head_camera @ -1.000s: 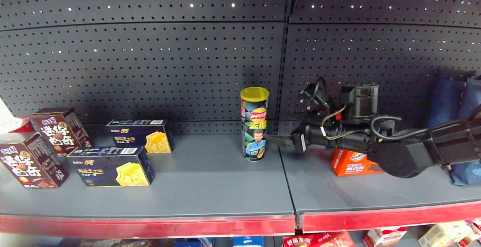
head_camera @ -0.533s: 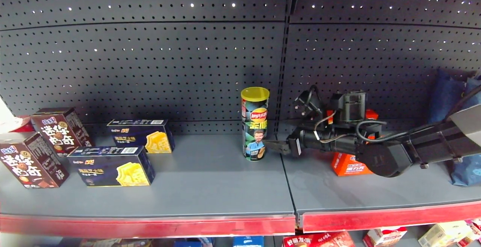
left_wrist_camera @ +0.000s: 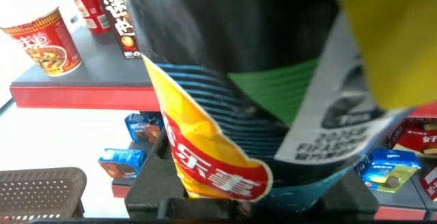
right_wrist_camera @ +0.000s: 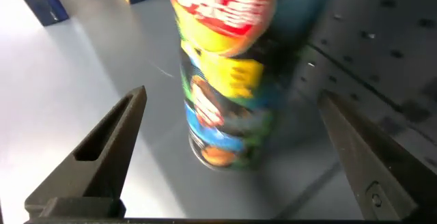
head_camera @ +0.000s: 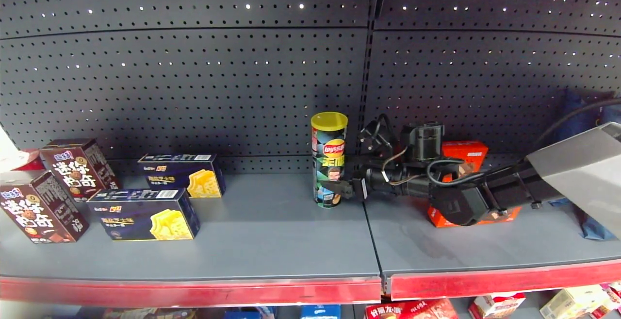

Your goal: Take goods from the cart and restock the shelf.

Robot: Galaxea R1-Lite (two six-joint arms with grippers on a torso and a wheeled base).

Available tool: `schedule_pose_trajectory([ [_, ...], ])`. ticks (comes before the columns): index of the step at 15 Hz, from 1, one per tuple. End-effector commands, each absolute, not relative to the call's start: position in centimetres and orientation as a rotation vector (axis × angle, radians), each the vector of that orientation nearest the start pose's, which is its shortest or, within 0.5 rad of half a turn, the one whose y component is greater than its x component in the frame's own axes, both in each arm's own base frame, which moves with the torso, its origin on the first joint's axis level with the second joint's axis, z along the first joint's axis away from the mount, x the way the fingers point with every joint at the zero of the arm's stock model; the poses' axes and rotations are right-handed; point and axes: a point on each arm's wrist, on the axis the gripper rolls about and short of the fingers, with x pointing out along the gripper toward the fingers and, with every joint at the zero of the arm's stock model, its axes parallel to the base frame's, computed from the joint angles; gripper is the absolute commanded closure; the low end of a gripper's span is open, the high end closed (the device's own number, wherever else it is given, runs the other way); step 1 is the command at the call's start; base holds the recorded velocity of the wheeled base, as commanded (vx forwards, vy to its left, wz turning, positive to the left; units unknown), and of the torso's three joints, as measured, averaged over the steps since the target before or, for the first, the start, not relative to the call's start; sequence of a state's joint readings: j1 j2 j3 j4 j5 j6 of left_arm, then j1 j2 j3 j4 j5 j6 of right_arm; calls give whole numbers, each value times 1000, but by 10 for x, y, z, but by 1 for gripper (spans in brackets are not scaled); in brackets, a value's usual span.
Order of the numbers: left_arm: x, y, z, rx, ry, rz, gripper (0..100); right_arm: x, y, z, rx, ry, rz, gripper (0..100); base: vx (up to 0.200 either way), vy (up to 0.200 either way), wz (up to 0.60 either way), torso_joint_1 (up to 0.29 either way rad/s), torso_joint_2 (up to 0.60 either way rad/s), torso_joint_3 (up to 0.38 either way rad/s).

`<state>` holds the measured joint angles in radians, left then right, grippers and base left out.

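right gripper (head_camera: 335, 186), fingers spread, sat low beside the can (head_camera: 329, 156); centring the can between them before closing should prevent tipping.

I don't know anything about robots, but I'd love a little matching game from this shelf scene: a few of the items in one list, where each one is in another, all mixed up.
Things:
1. chip can
2. orange box
3. front blue box
4. snack bag

Places:
A. partly hidden behind the right arm
B. held in the left end effector
C. upright at the tips of the open right end effector
D. lying on the left part of the shelf

Pairs: 1-C, 2-A, 3-D, 4-B
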<state>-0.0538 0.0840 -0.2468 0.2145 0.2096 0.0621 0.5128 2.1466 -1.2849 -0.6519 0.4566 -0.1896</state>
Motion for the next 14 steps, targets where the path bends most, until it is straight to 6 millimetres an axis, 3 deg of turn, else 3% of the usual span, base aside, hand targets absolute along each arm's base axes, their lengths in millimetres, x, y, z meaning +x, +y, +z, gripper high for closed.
schedule_pose_trajectory([
  [1,-36,7,122,70,58,155,100,374,230,132,-173,151,1001,0,0,0,0,0,0,0],
  [11,-35,7,118,74,75,154,100,387,238,121,-45,156,992,0,0,0,0,0,0,0],
  [12,-34,7,117,74,80,154,100,388,240,118,-44,154,1003,100,0,0,0,0,0,0],
  [14,-34,7,115,75,87,155,100,386,243,118,-44,155,1007,100,0,0,0,0,0,0],
])
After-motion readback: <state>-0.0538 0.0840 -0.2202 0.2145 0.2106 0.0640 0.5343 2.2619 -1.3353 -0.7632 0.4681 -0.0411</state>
